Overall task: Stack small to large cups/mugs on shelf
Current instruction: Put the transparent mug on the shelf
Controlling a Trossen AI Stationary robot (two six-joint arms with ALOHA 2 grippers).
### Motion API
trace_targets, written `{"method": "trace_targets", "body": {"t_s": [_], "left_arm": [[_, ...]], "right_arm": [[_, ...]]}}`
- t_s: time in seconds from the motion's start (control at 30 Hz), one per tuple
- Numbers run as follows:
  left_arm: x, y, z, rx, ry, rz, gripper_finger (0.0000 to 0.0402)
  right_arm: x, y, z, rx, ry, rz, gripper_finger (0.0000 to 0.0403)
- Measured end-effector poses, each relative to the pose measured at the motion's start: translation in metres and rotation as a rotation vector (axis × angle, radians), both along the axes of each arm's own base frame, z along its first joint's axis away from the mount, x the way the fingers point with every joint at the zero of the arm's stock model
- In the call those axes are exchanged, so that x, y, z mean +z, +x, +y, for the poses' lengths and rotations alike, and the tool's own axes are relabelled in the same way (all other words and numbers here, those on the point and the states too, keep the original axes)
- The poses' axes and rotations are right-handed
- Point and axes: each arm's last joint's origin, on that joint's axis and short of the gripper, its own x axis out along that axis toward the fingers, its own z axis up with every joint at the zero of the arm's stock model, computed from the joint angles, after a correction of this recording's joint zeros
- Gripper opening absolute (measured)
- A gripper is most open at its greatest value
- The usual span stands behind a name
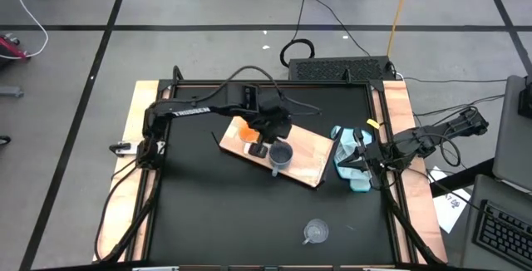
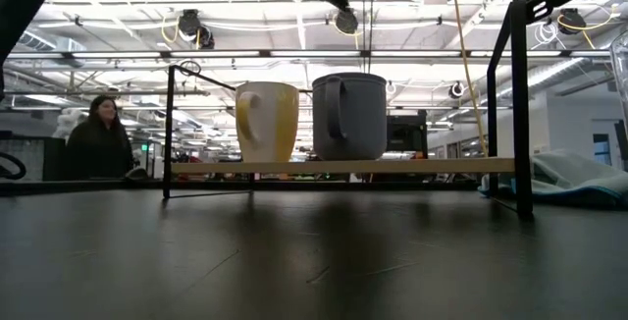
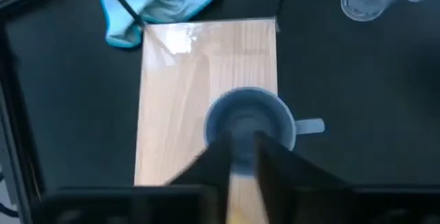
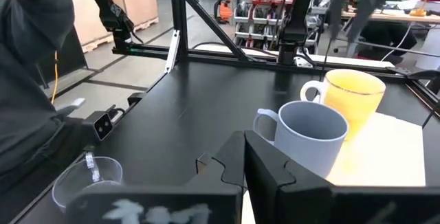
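Observation:
The yellow mug (image 1: 247,130) and the grey-blue mug (image 1: 280,155) stand upright side by side on the light-wood shelf (image 1: 309,156), a board raised on thin black legs (image 2: 432,166). My left gripper (image 3: 242,152) hangs above the grey-blue mug (image 3: 251,122), clear of it in the low view (image 2: 341,11), its fingers a narrow gap apart. The clear glass cup (image 1: 316,232) stands on the black tabletop near the front edge. My right gripper (image 1: 363,159) is shut, high above the table's right side by the light blue cloth (image 1: 349,142). My right gripper hangs over the edge of the light blue cloth, clear of it.
The shelf's black frame posts (image 2: 518,104) rise at its corners. A keyboard-like black panel (image 1: 341,69) sits at the far edge. A person (image 2: 98,138) stands in the room beyond the table. Bare tabletop lies at the front left (image 1: 216,213).

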Motion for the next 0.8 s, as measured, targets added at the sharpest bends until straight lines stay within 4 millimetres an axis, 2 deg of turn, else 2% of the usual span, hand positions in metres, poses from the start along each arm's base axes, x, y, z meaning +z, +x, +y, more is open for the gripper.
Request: {"method": "trace_targets", "body": {"t_s": [0.07,0.27,0.43,0.53,0.7,0.8], "left_arm": [[0.01,-0.013,-0.003,-0.009,-0.015,0.016,0.0015],[0.032,-0.053,-0.025,-0.018,-0.02,-0.011,0.0003],[0.045,-0.102,-0.047,-0.009,-0.033,-0.165,0.0002],[0.043,-0.135,-0.057,0.017,-0.041,-0.238,0.0002],[0.032,-0.192,-0.064,0.171,-0.119,-0.429,0.0001],[0.017,-0.221,-0.066,0.216,-0.192,-0.541,0.0001]], "right_arm": [[-0.003,0.001,0.0,0.001,0.001,-0.007,0.0],[-0.005,0.0,0.0,0.007,0.003,-0.029,0.0],[-0.003,-0.002,-0.001,0.012,-0.008,-0.06,0.0],[-0.001,-0.004,-0.001,0.014,-0.011,-0.085,0.0],[0.001,-0.007,-0.002,0.015,-0.008,-0.102,0.0],[0.002,-0.008,-0.003,0.017,-0.011,-0.115,0.0]]}}
